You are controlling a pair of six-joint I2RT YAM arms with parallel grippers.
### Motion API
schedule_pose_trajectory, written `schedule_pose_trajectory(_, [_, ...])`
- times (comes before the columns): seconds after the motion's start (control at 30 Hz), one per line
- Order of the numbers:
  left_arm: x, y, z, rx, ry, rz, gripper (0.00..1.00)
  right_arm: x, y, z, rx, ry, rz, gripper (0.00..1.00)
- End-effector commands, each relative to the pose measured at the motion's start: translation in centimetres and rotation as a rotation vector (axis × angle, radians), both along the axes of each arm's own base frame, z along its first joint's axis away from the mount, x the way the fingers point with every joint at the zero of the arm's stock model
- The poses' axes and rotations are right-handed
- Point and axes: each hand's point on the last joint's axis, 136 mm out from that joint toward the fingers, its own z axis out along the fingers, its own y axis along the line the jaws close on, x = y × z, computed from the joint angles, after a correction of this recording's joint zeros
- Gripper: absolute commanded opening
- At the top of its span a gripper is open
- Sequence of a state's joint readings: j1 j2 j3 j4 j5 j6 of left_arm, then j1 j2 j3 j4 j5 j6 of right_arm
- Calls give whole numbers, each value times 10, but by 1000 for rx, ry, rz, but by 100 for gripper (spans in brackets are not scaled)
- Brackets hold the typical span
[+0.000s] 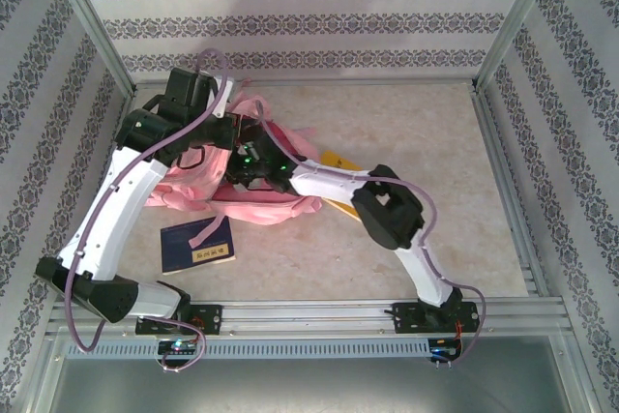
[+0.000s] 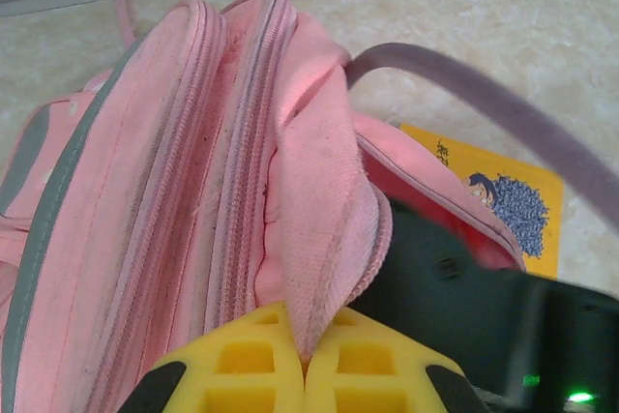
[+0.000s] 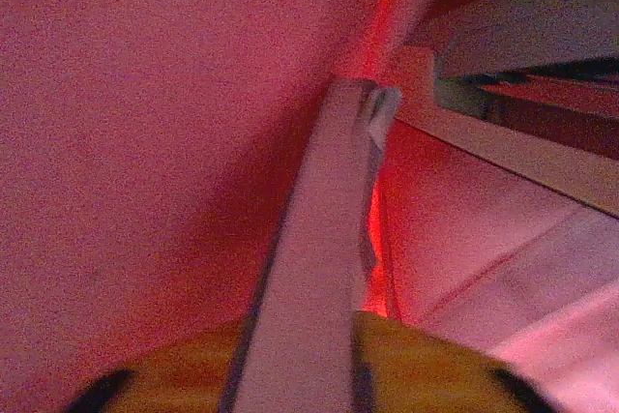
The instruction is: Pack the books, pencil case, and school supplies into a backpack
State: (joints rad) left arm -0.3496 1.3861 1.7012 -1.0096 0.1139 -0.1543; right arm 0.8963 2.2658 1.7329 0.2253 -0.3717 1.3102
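Backpack (image 1: 266, 208), pink, lies on the left half of the table (image 1: 416, 123), behind a navy book (image 1: 196, 244). Left claw (image 2: 305, 365) is pinched together on its opening flap. Right claw (image 3: 300, 336), inside it, straddles a thin flat item (image 3: 319, 220); gripped or loose, I cannot tell. Yellow book (image 2: 493, 195) lies just beyond.

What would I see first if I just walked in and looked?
The big pink backpack on the left half of the table grabs the eye. The left hand pinches its fabric, and the right hand is poked inside, where all looks red-pink. A navy book lies in front of it, and a yellow book peeks out beside it.
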Motion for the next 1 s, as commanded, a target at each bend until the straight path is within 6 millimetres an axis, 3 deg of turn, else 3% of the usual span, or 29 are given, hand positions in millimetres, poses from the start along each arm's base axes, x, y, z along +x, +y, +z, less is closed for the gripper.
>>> schedule_pose_trajectory(0.0, [18,-3,49,-113,-158,10,0,13,19,14,15,-101,-16,52])
schedule_pose_trajectory(0.13, [22,8,41,-130,-143,40,0,10,14,31,6,-211,10,75])
schedule_pose_trajectory(0.27, [26,15,34,-127,-136,67,0,-8,-7,58,-76,-366,88,82])
schedule_pose_trajectory(0.4, [33,19,26,-126,-121,87,0,-30,-37,72,-164,-481,157,87])
schedule_pose_trajectory(0.5, [40,23,16,-115,-104,106,0,-43,-67,67,-276,-518,170,88])
schedule_pose_trajectory(0.63, [51,27,-9,-115,-63,134,0,-58,-115,41,-429,-517,162,88])
schedule_pose_trajectory(0.8, [71,31,-33,-153,-9,168,0,-71,-168,30,-445,-520,136,87])
schedule_pose_trajectory(0.87, [78,34,-35,-181,-9,187,0,-70,-185,32,-463,-533,123,87])
schedule_pose_trajectory(0.97, [89,44,-34,-205,-17,222,0,-51,-228,30,-509,-508,8,85])
